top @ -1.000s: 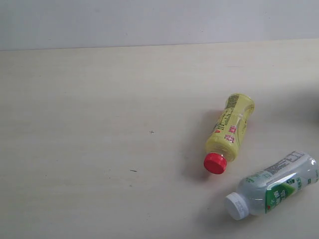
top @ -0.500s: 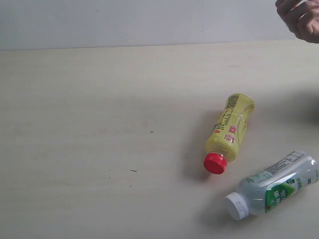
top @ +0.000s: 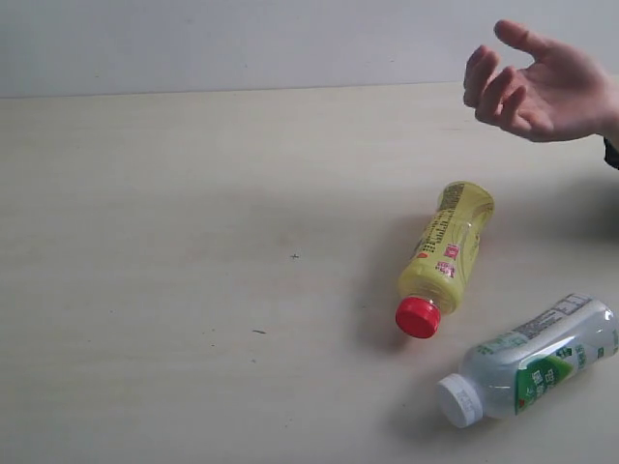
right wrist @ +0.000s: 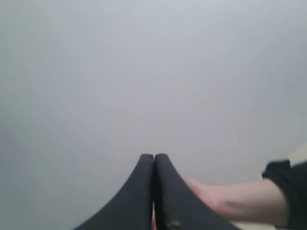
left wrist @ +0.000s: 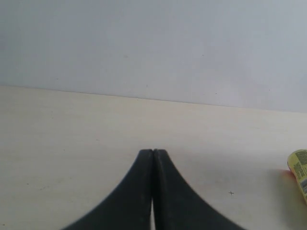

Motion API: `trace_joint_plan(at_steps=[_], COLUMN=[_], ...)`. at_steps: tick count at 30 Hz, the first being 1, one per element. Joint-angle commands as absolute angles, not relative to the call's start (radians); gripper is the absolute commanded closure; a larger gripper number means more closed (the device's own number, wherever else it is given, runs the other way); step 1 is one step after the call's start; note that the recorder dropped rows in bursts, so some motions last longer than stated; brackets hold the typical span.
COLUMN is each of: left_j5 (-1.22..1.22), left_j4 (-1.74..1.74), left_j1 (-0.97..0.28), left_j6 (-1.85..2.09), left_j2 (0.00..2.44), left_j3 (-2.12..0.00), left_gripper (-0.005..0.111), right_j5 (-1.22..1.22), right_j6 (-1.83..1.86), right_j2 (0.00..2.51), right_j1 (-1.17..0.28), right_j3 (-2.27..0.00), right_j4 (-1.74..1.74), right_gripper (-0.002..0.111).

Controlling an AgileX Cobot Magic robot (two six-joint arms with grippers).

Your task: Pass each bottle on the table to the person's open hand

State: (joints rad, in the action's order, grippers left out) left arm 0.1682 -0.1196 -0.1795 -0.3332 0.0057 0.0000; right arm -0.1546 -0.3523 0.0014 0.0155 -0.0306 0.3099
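Two bottles lie on the beige table (top: 174, 242). The yellow bottle (top: 447, 250) with a red cap (top: 417, 317) points toward the front; its end also shows in the left wrist view as a yellow bottle (left wrist: 299, 170). The white-capped bottle with green-white label (top: 532, 362) lies at the front right. The person's open hand (top: 537, 89) hovers palm up at the upper right, above the table. My left gripper (left wrist: 153, 152) is shut and empty over bare table. My right gripper (right wrist: 154, 156) is shut and empty, with the person's forearm (right wrist: 235, 199) behind it. Neither gripper appears in the exterior view.
A pale grey wall (top: 290, 43) runs behind the table's far edge. A dark sleeve cuff (right wrist: 283, 184) sits at the person's wrist. Tiny dark specks (top: 294, 256) mark the table's middle.
The person's hand has come in from the upper right corner and opened palm up above the table. The bottles have not moved.
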Motion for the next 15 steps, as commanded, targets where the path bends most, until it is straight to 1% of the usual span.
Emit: trace_joint_plan(at_steps=[1,6,8,11,15], left_j5=[0.170,0.170,0.170,0.170,0.170], left_j4=[-0.127,-0.127,-0.127,-0.127,-0.127], left_j1=[-0.178,-0.178,-0.178,-0.178,-0.178], left_j6=[-0.333,-0.333,-0.333,-0.333,-0.333], left_j2=[0.000,0.000,0.000,0.000,0.000], left_j3=[0.000,0.000,0.000,0.000,0.000], left_gripper=[0.107,0.107,0.107,0.107,0.107], right_j5=[-0.138,0.067,0.167,0.341,0.514], right_j6=[-0.335,-0.327,-0.255,-0.012,0.370], right_j2=[0.061,0.252,0.338,0.496,0.678], right_j1=[0.013,0.013,0.013,0.013,0.013], right_j3=[-0.213,-0.493,-0.589,-0.736,-0.899], right_j4=[0.021,-0.325,-0.383,-0.351,-0.220], right_gripper=[0.108,0.108,0.108,0.108,0.108])
